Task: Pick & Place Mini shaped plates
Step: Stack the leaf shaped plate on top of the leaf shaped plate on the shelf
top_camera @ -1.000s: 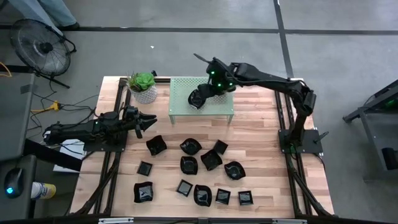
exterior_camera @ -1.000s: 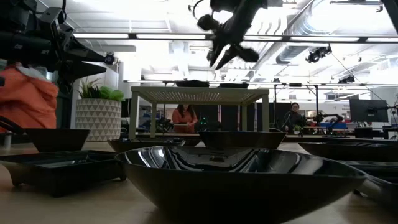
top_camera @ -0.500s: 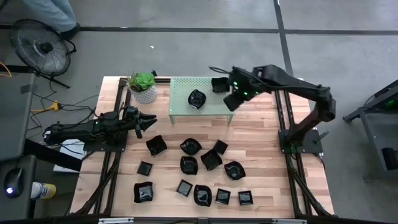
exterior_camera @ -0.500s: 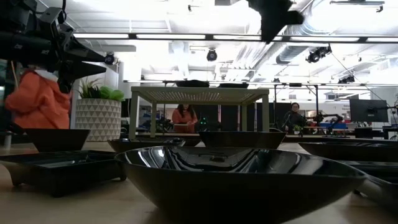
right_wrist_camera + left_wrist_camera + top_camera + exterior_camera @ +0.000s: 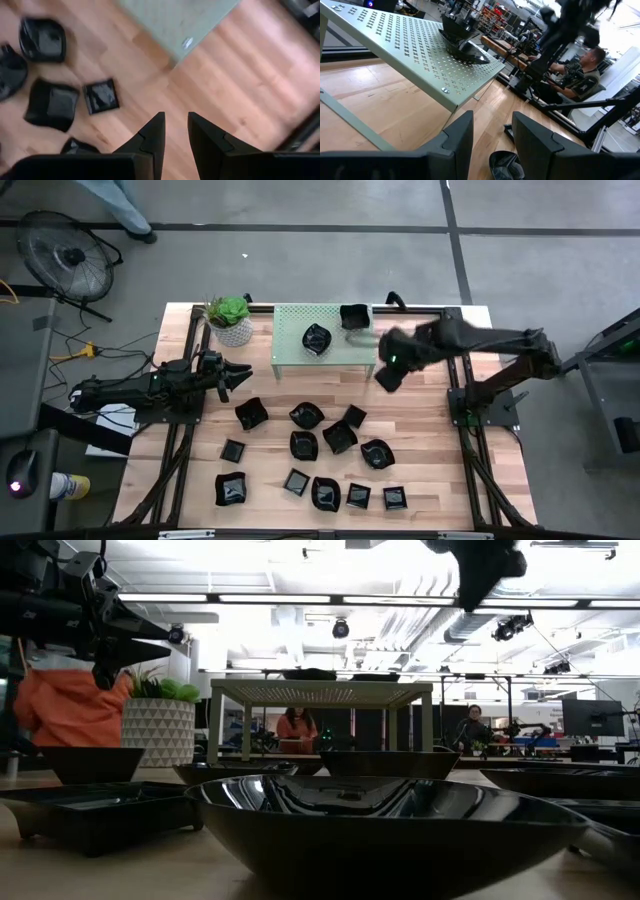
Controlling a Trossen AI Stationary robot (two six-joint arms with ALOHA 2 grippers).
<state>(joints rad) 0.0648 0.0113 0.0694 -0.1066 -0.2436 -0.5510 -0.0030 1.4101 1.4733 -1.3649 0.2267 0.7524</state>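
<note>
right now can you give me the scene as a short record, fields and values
shelf: pale green perforated rack at the table's far side
on shelf: two mini shaped plates, one wavy, one square
on table: twelve more black plates in a loose cluster at the near side
plant: white-potted green plant left of the shelf
left end effector: open, empty, waiting at the table's left side
right end effector: open, empty, above bare wood right of the shelf
</note>
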